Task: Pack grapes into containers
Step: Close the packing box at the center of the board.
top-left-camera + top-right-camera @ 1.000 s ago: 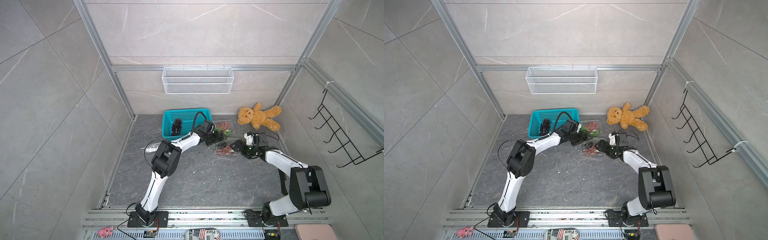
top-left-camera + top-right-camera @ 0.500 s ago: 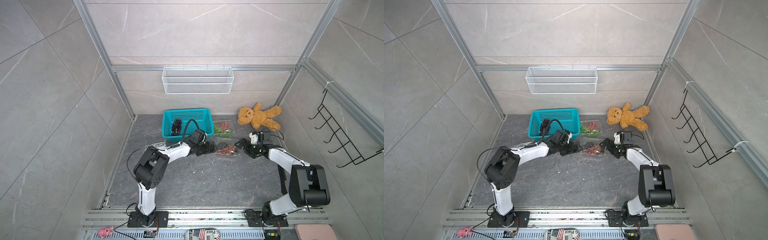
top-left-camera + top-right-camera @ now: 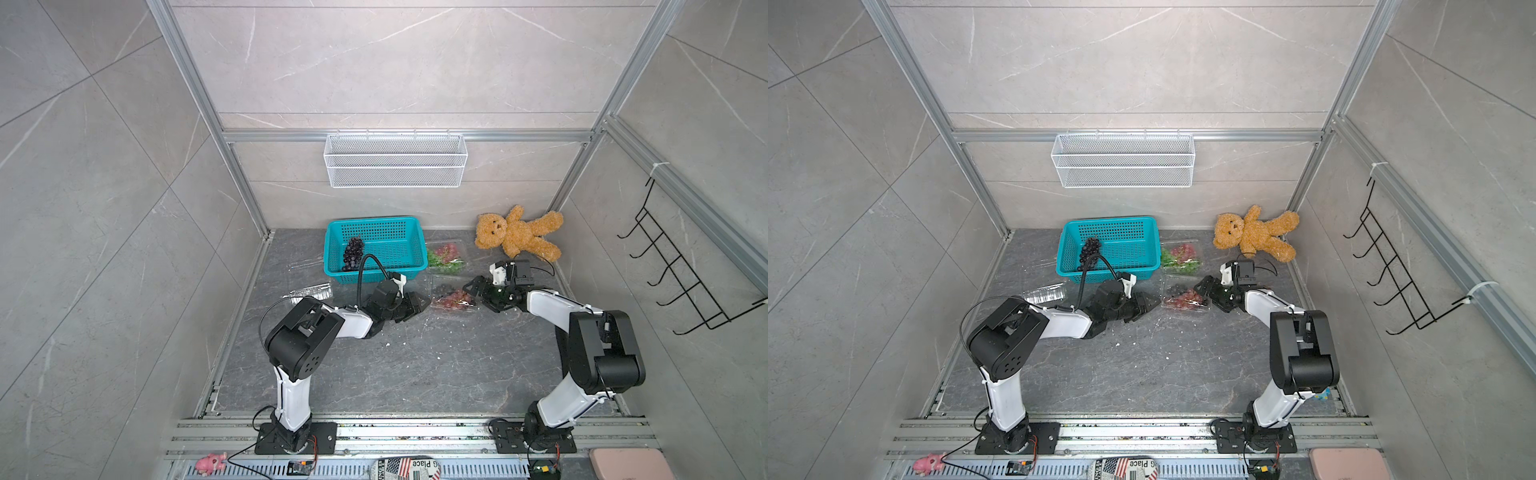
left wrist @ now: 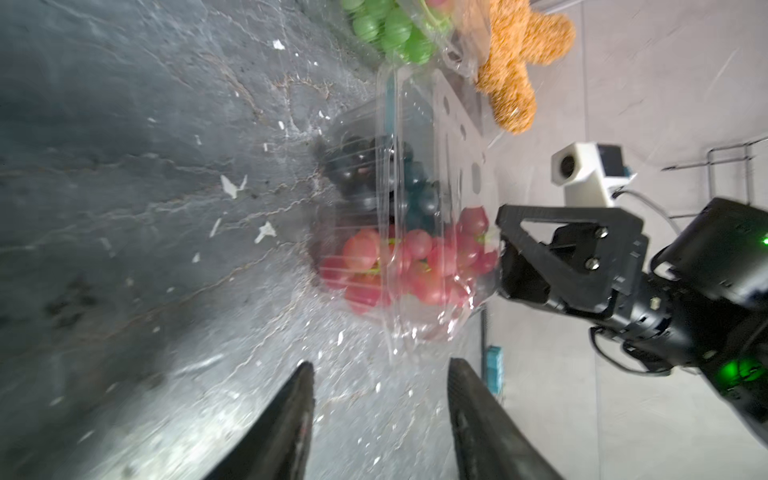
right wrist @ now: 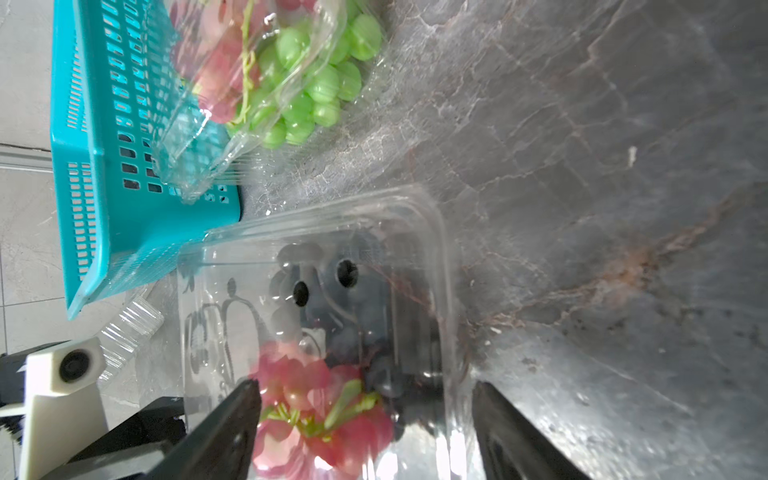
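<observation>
Flanking a clear clamshell box [image 3: 451, 300] near the middle of the grey stone tabletop [image 3: 395, 365], two robot arms reach in from the front edge, as both top views show. The left gripper [image 3: 417, 304] sits just beside the box's left side, and the right gripper [image 3: 471, 286] is at its right end. Inside lie pink grapes [image 3: 455, 298] and a few dark grapes [image 3: 442, 288]. Toward the back edge, a teal basket [image 3: 374, 224] holds a dark purple bunch [image 3: 352, 254]. A second clamshell [image 3: 446, 259] with green and pink fruit lies between the basket and a teddy bear [image 3: 515, 235]. An empty clamshell [image 3: 309, 291] lies near the left edge. The left wrist view shows the left gripper [image 4: 380, 365] with its fingers moderately apart and nothing between them, short of the box. The right wrist view shows the right gripper [image 5: 365, 388] spread wide, straddling the box's near end with pink grapes between the fingers; whether it presses the plastic cannot be told. A vented lid [image 5: 316, 232] lies tilted over the fruit. The step looks like shutting this box. It would go best with one gripper steadying an end wall while the other presses the lid's rim, not the berries. The push should be gentle, since thin plastic may buckle or skid on smooth stone.
</observation>
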